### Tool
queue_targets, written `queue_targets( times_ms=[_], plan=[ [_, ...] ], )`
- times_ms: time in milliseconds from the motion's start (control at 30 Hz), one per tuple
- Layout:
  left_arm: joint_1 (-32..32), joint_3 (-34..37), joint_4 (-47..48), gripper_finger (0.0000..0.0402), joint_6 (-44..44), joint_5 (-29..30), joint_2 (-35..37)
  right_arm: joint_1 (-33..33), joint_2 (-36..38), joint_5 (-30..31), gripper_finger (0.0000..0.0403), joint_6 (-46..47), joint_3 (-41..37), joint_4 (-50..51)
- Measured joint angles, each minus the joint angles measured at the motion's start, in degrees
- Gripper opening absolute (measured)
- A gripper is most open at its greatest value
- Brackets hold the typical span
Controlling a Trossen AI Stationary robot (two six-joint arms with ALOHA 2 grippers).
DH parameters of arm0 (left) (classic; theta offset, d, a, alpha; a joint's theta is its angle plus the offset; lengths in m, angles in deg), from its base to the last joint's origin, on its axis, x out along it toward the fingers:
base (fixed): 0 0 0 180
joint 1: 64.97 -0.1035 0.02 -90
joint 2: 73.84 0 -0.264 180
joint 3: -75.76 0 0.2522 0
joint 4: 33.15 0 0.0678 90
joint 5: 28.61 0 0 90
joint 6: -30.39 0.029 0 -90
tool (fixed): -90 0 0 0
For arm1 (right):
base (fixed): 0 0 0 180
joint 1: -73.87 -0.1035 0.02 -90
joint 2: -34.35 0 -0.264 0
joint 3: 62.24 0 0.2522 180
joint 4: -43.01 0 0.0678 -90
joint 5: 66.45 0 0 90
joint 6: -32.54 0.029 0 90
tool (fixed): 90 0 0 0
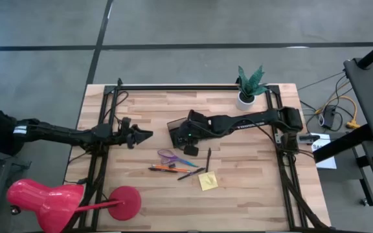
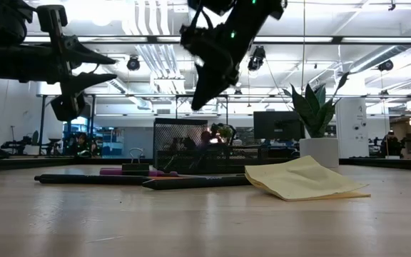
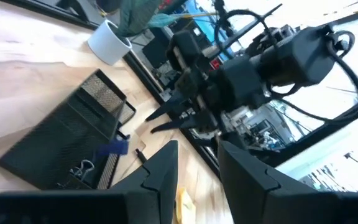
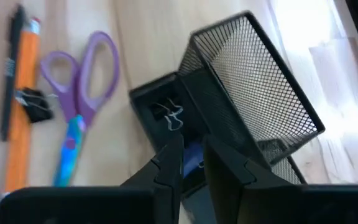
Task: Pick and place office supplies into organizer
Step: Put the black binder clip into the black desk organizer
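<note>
We see the black mesh organizer (image 4: 241, 106) standing on the table, a binder clip (image 4: 169, 116) in its low front compartment. Just beside it lie the purple-handled scissors (image 4: 79, 93), flat with blue-patterned blades. Next to them the orange pencil (image 4: 22, 106) and a dark pen (image 4: 8, 81) lie parallel. The yellow sticky-note pad (image 1: 207, 181) sits apart, its top sheet curled.

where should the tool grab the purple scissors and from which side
Judging by the pose, grip the scissors from straight above, at the narrow neck where the purple loops meet the blue blades. They lie flat on the table, so a side approach has no edge to catch. The binder clip and orange pencil crowd one loop.
</note>
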Motion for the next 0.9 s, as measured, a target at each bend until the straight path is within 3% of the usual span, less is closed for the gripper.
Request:
queue_targets(
  times_ms=[333,533,767,900],
  plan=[
    [0.00,0.00,-0.02,0.0099,-0.04,1.35,-0.26,0.78,-0.32,-0.32,0.0053,-2.23,0.00,2.22],
    [0.00,0.00,-0.01,0.0099,-0.07,1.65,-0.35,0.69,-0.43,-7.24,0.0060,-9.59,-0.02,3.49],
    [0.00,0.00,0.00,0.0099,-0.07,1.68,-0.34,-1.03,-0.43,-11.42,0.0099,-26.43,-0.02,1.79],
    [0.00,0.00,0.00,0.0099,-0.11,1.67,-0.32,-2.95,-1.46,-14.49,0.0131,-29.78,-0.11,-2.15]
  ],
)
